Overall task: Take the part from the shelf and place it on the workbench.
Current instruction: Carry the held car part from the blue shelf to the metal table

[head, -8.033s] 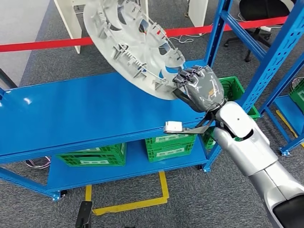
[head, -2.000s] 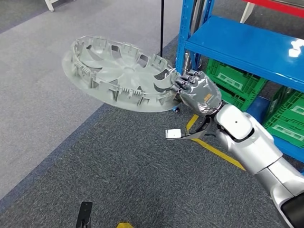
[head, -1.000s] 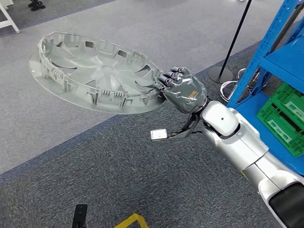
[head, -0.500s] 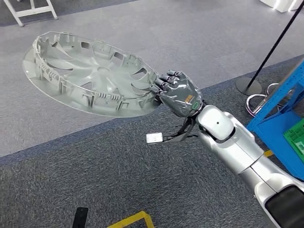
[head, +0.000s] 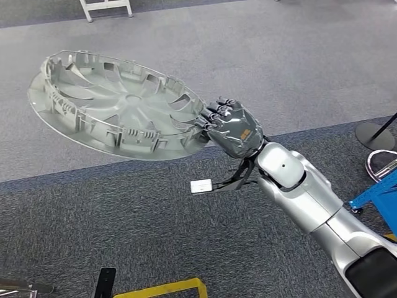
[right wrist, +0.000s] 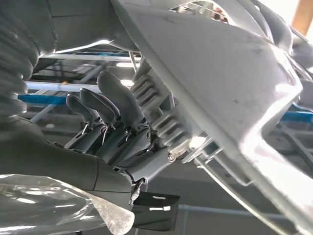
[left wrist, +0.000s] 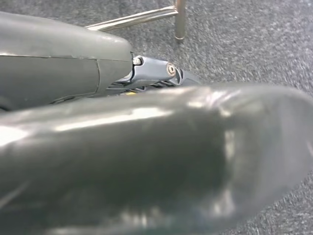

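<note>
The dark fingers (right wrist: 110, 105) of the right hand (head: 234, 127) are curled closed over the rim of the part (head: 117, 105), a big grey plastic wheel cover, with the ribbed clips of its inner wall pressed against them in the right wrist view. That one edge grip carries the whole disc, which hangs out flat and nearly level to the robot's left of the hand, hollow side up, in the air above the grey carpet floor (head: 290, 56); no surface to set it on is visible. It looks light and thin-walled, stiff enough to hold its shape, yet held at one point of the rim it probably flexes and levers hard on the fingers, so any swing could twist it loose. The rim wall, with its ribs and cut-outs, seems the best hold; the smooth spokes look slippery, the small clips breakable. The left hand (left wrist: 155, 161) is a blurred grey mass, and I cannot tell how its fingers lie.
</note>
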